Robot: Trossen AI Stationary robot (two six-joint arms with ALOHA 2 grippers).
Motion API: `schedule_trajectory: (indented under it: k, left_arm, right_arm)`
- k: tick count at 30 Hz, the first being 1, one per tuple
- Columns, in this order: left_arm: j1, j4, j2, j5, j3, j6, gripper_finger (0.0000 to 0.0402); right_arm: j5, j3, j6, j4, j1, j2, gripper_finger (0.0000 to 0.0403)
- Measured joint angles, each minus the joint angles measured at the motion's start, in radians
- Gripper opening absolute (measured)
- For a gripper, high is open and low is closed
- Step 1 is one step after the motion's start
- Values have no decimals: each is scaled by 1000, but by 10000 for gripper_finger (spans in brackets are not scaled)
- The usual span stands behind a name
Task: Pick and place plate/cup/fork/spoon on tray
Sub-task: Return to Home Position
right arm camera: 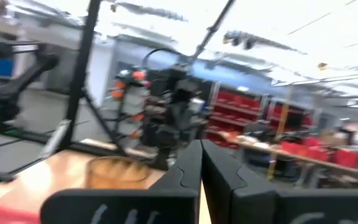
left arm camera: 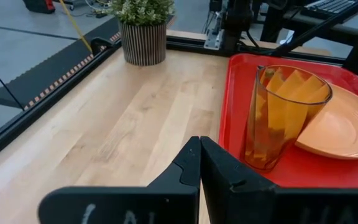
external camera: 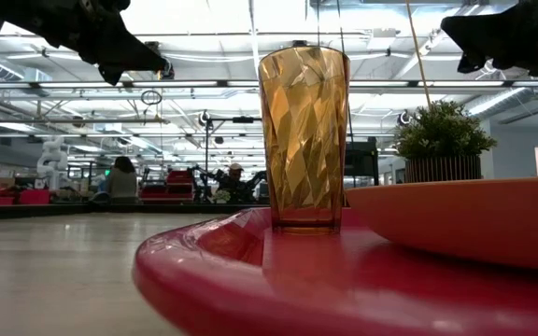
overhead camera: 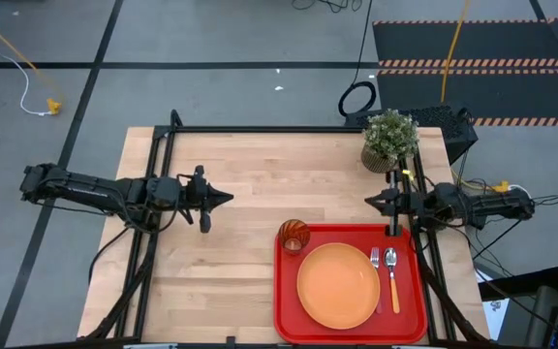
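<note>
**High view to wrist views: tray laid, both grippers closed and clear**

High view: the rectangular, round-cornered red plastic tray [overhead camera: 286,291] lies on the pale wooden table [overhead camera: 240,174], on the right arm's side. The flat, round orange plate [overhead camera: 338,285] fills its middle. The cup [overhead camera: 294,235], an amber tumbler, stands upright in the tray corner just beside the plate, toward the left arm. At the plate's opposite edge lies the fork [overhead camera: 375,258], its metal tines showing. The spoon [overhead camera: 392,276], with a silver bowl and an orange handle, lies parallel just beside it. The left gripper [overhead camera: 227,198] is over bare wood, well apart from the tray, its jaws drawn together to a point. The right gripper [overhead camera: 369,202] is near the tray's far rim, beside the potted plant [overhead camera: 390,139], jaws likewise together and holding nothing.

Low view: the cup's translucent wall is cut in angular facets. It stands on the glossy tray with the plate's smooth raised rim alongside. Both grippers show as dark shapes high above the table.

Left wrist view: this arm's matte dark fingers meet with no gap. Beyond them the cup stands just beside the plate, and the plant's pot is ribbed.

Right wrist view: the fingers are pressed together, and the cup's amber rim shows blurred beyond them.
</note>
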Motion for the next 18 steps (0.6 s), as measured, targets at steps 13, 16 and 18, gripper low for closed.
schedule_trajectory:
  k: [13,16,18]
  left_arm:
    - [0,2,0,0,1,1,5]
    - [0,3,0,0,1,6,3]
    - [0,3,0,-1,1,6,5]
  right_arm:
    - [-33,31,89,-263,-2,-97,0]
    - [-79,37,123,-346,-2,-97,0]
    - [-100,37,140,-373,-2,-97,0]
